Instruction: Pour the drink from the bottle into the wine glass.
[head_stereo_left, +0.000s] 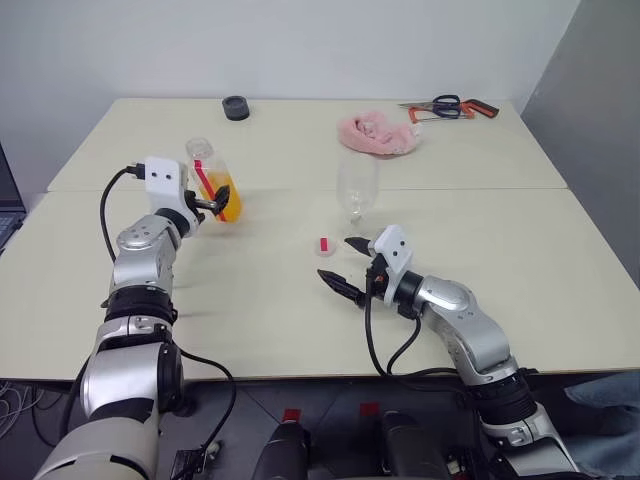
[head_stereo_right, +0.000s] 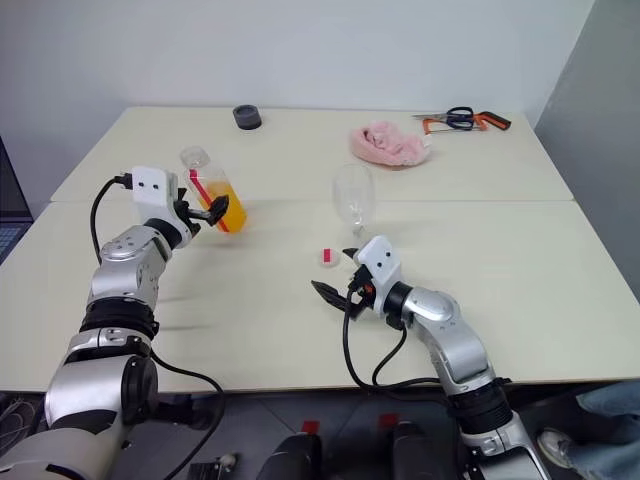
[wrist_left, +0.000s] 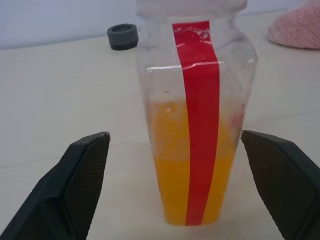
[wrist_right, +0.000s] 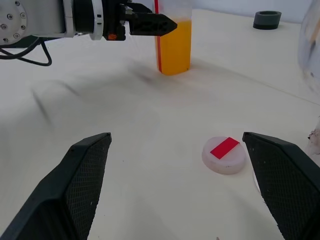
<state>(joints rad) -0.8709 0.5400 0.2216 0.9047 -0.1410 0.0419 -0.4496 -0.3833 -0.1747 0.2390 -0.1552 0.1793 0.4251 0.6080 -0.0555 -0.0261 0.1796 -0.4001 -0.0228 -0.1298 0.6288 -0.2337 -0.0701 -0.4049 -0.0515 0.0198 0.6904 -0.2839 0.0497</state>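
Bottle (head_stereo_left: 213, 183) upright on table (head_stereo_left: 500, 250), uncapped, drink (wrist_left: 192, 175) in lower half — directly ahead of left gripper (head_stereo_left: 214, 203), between its spread fingers, not yet clamped. Wine glass (head_stereo_left: 355, 187) well right of bottle. Right gripper (head_stereo_left: 345, 266) open, empty — near cap (wrist_right: 224, 154).
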